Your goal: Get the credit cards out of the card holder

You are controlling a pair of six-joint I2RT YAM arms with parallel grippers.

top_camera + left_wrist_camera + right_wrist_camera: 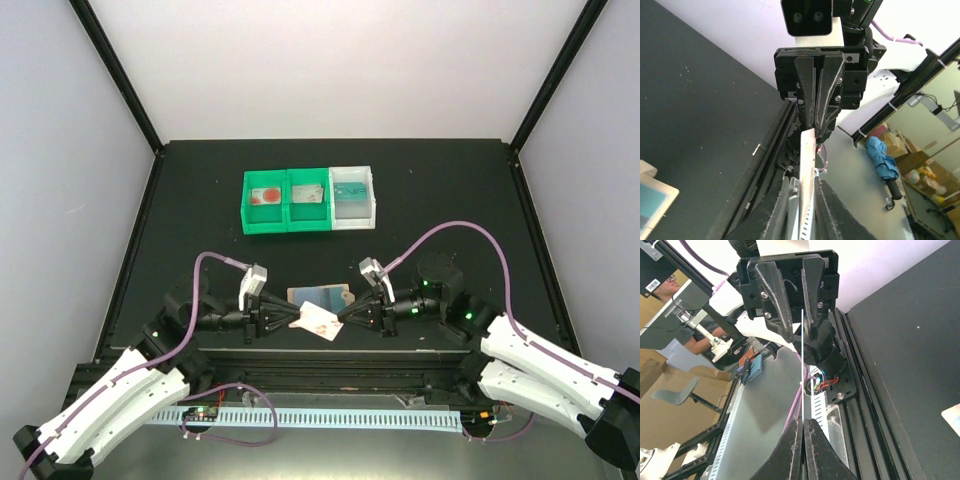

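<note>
A white card with red marks (pixel 320 322) hangs above the table's near edge between my two grippers. My right gripper (pixel 342 317) is shut on its right end; the card shows edge-on between that gripper's closed fingers (pixel 803 422). My left gripper (pixel 298 318) sits around its left end with the jaws slightly apart, and the card (pixel 807 165) stands tilted in the gap. The tan card holder (pixel 320 296) with its blue-grey panel lies flat just behind. It also shows in the left wrist view (pixel 651 197) and the right wrist view (pixel 952 418).
At the back stand two joined green bins (pixel 287 222) and a white bin (pixel 353 218). They hold a red-and-white card (pixel 266 195), a grey card (pixel 308 193) and a teal card (pixel 350 192). Black rails run along the table's near edge.
</note>
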